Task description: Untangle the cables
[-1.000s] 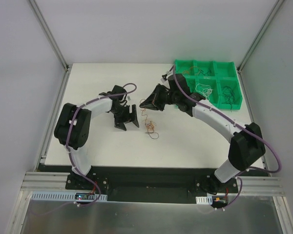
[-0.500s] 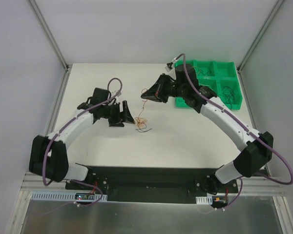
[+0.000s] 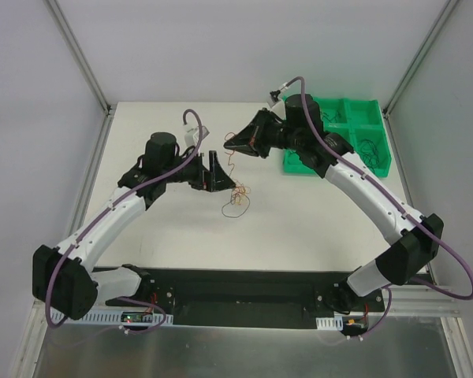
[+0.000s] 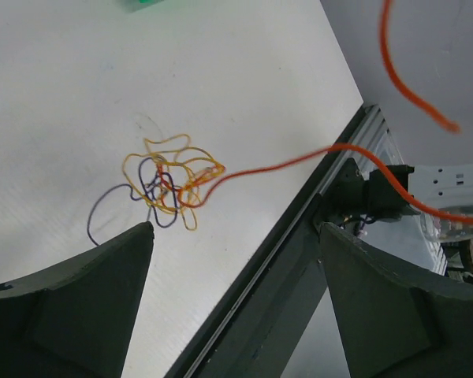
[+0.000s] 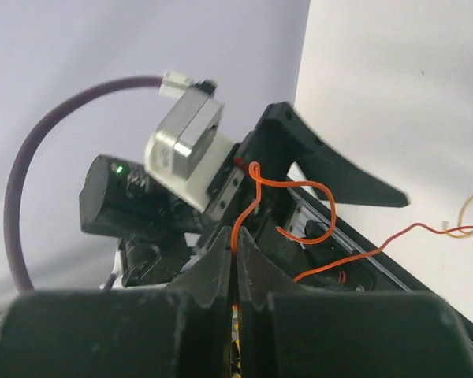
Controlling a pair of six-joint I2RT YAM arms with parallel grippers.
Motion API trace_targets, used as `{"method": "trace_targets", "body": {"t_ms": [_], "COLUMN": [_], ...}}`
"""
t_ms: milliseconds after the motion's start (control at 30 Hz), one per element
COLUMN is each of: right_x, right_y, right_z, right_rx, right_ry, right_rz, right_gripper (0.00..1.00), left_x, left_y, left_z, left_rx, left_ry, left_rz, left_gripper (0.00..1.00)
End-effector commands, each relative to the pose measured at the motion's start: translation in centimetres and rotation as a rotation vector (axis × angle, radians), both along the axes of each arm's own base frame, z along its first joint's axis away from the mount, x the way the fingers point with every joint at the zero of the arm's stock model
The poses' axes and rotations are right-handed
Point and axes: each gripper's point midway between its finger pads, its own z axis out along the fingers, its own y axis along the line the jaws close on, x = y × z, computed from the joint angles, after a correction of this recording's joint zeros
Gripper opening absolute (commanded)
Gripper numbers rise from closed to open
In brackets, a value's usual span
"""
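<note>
Cables (image 4: 169,181): orange strand (image 4: 284,161) in closed, raised right claw (image 5: 235,240)

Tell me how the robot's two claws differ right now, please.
The left gripper has its jaws wide apart and holds nothing; the right gripper has its jaws pressed shut on an orange wire. The left gripper faces the knot of wires hanging in the air; the right gripper faces the left one, with the orange wire running from it to the knot. Both are black, two-fingered, and near mid-table.
</note>
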Motion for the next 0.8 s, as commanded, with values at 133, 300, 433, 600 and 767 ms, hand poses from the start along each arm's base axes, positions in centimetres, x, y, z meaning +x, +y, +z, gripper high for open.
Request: {"method": "trace_targets", "body": {"t_ms": [133, 300, 433, 600, 767], "right_x": [-1.7, -2.9, -3.3, -3.9, -3.2], "right_y": [0.1, 0.2, -1.1, -2.8, -3.7], "right_z": [8.3, 12.1, 16.4, 24.3, 27.1], "right_rx": [0.143, 0.172, 0.198, 0.295, 0.350], "right_ry": [-0.099, -0.168, -0.257, -0.412, -0.452], "right_rz": [-0.017, -0.026, -0.070, -0.096, -0.121], "right_gripper": [0.01, 0.01, 0.01, 0.01, 0.01], "left_x": [4.5, 7.3, 7.4, 4.6, 2.6], "left_y": [-2.5, -2.8, -1.4, 1.5, 3.2], "left_z": [-2.0, -5.9, -12.3, -18.2, -19.6], "left_rx": [0.041, 0.082, 0.172, 0.272, 0.311], "left_ry": [0.008, 0.122, 0.267, 0.412, 0.440], "left_rz": [0.003, 0.058, 0.097, 0.117, 0.131], "left_gripper": [0.66, 0.49, 0.40, 0.35, 0.35]}}
